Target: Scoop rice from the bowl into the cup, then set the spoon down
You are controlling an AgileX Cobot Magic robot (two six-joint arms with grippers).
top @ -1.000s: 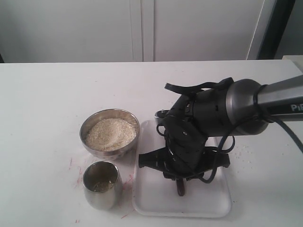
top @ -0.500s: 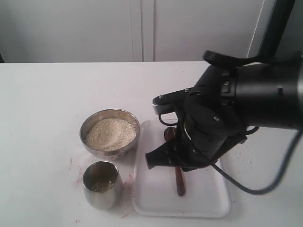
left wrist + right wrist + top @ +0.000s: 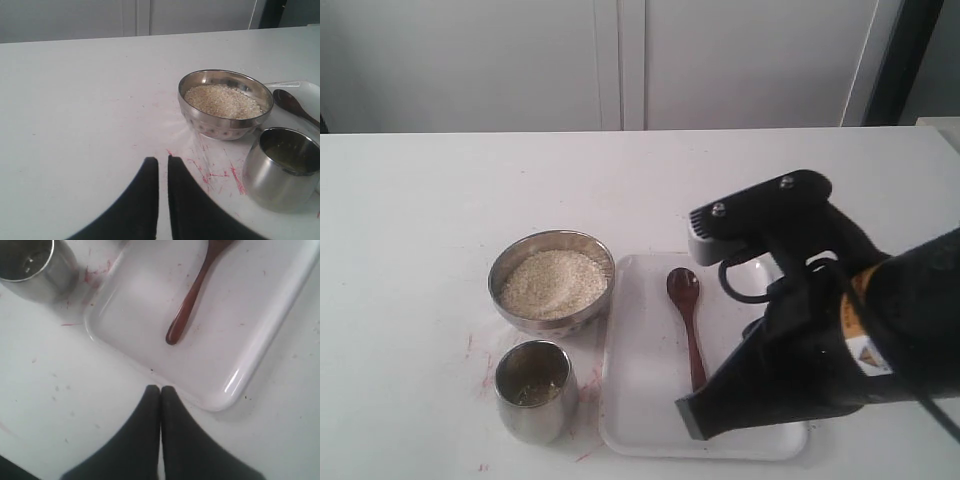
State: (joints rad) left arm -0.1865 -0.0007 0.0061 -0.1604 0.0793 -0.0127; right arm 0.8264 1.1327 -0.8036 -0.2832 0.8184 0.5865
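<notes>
- Spoon [image 3: 688, 325] lies free on tray [image 3: 640, 400], head near bowl [image 3: 496, 270]; rice [image 3: 553, 283] in bowl.
- Right tool [image 3: 160, 388] pressed together, empty, over tray edge; left tool [image 3: 163, 162] nearly together, empty.
- Risk: right tool swinging low may shove tray into cup [image 3: 533, 395], tipping it.

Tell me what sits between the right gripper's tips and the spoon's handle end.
Only the white tray: its rim, then bare tray floor. The right wrist view shows it, with the right gripper just outside the rim and the spoon lying inside.
</notes>
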